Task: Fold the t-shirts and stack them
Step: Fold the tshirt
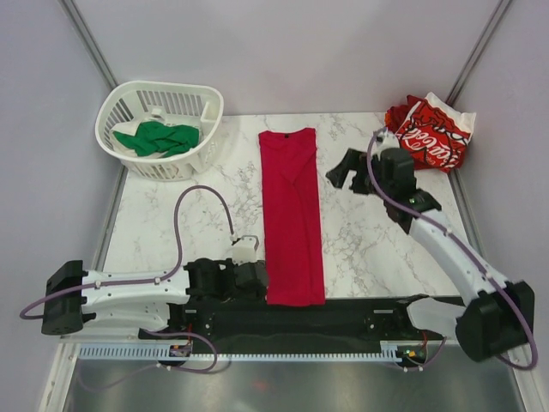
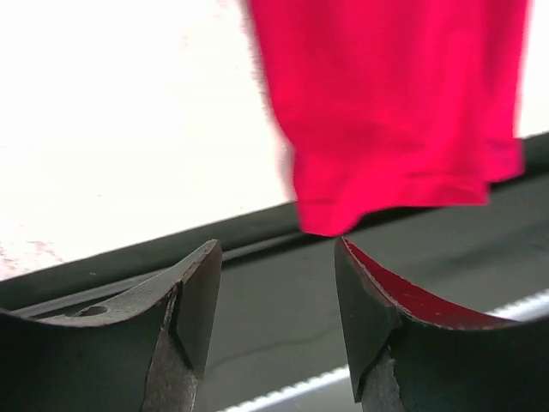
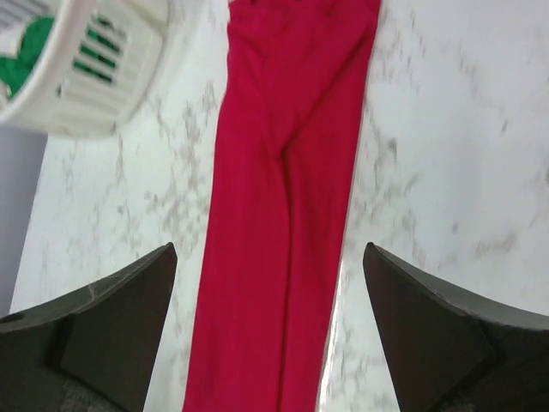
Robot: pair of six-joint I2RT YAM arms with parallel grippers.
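Note:
The crimson-red t-shirt (image 1: 292, 215) lies folded into a long narrow strip down the middle of the marble table, collar at the far end, hem over the near black edge. It also shows in the left wrist view (image 2: 395, 103) and the right wrist view (image 3: 283, 215). The red-and-white lettered t-shirt (image 1: 431, 130) lies crumpled at the far right corner. The green t-shirt (image 1: 159, 139) lies in the white basket (image 1: 199, 154). My left gripper (image 1: 257, 276) is open and empty, just left of the strip's near hem (image 2: 276, 283). My right gripper (image 1: 343, 174) is open and empty, right of the strip's upper part (image 3: 270, 292).
The white slatted basket stands at the far left corner and shows in the right wrist view (image 3: 111, 77). A black rail (image 1: 343, 313) runs along the table's near edge. Grey walls close in the back and sides.

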